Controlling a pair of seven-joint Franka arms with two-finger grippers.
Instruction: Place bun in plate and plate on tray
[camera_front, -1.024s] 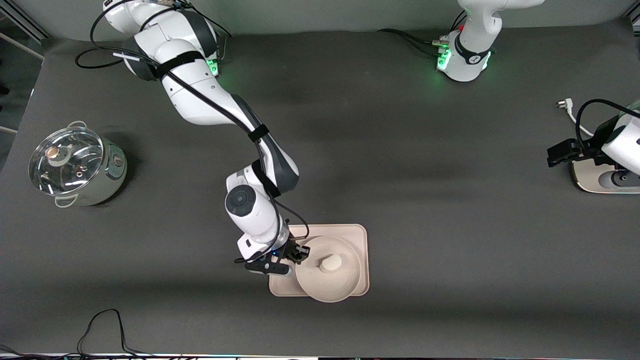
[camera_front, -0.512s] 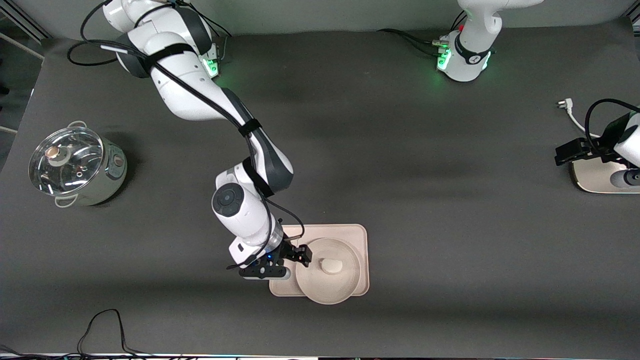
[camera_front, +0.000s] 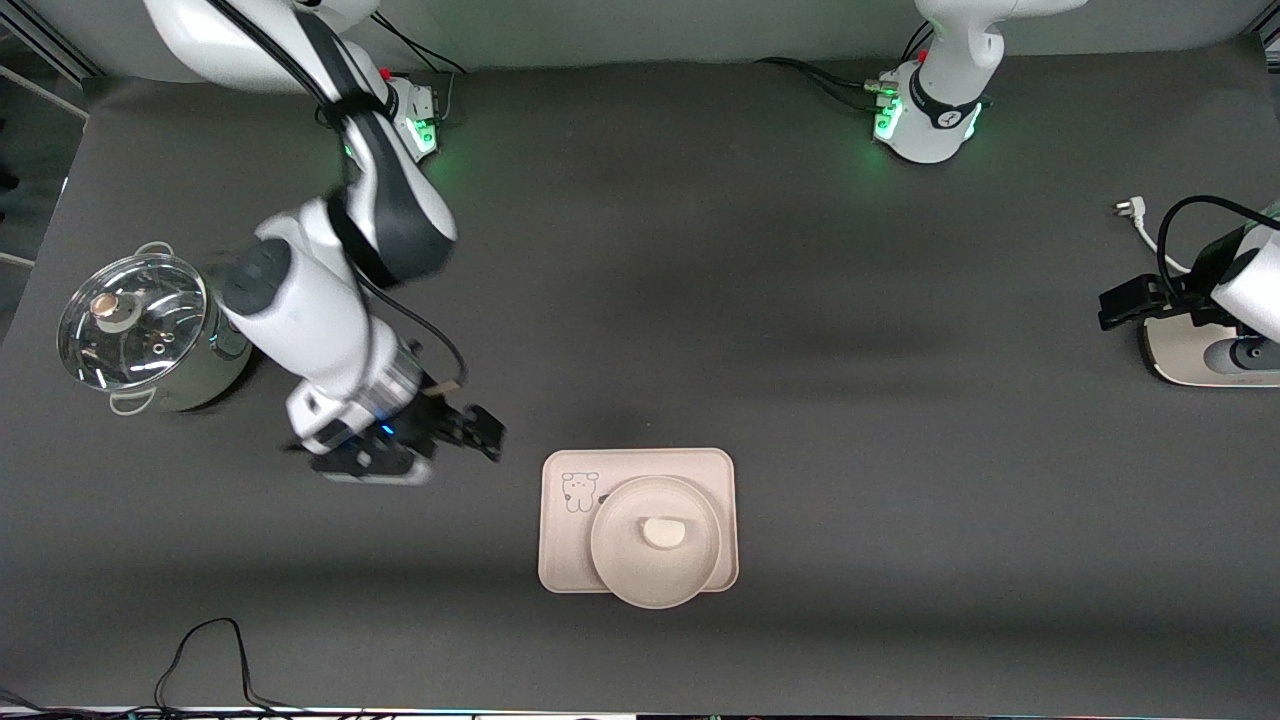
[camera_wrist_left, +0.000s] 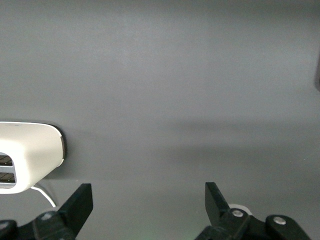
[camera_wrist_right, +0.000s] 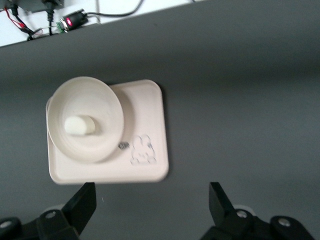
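The tray (camera_front: 560, 560) lies flat on the dark worktop (camera_front: 800, 350), near the middle of its length and toward the front camera's edge. It is a beige rectangle with rounded corners, and a small bear drawing shows in the corner toward the right arm's end, on the side toward the robots' bases. About half of its surface is hidden under the plate (camera_front: 612, 560), so any other print on it cannot be made out.

The plate is round, shallow and beige with a raised rim. It sits on the tray, shifted toward the front camera, and its rim overhangs the tray's nearer edge a little. The bun (camera_front: 661, 532) lies in the middle of the plate, small, white and half-round, its flat side turned toward the bases. In the right wrist view the tray (camera_wrist_right: 150, 110), the plate (camera_wrist_right: 107, 107) and the bun (camera_wrist_right: 80, 125) show whole.

The right gripper (camera_front: 455, 430) hangs over bare worktop between the tray and a steel pot with a glass lid (camera_front: 140, 330); its jaws stand wide with nothing between them. Its arm covers part of the pot's side.

The left gripper (camera_front: 1120, 300) waits at the left arm's end of the table, over a white appliance (camera_front: 1180, 355) that is cut off at the picture's edge and hard to identify. The left wrist view shows the jaws spread wide and holding nothing.
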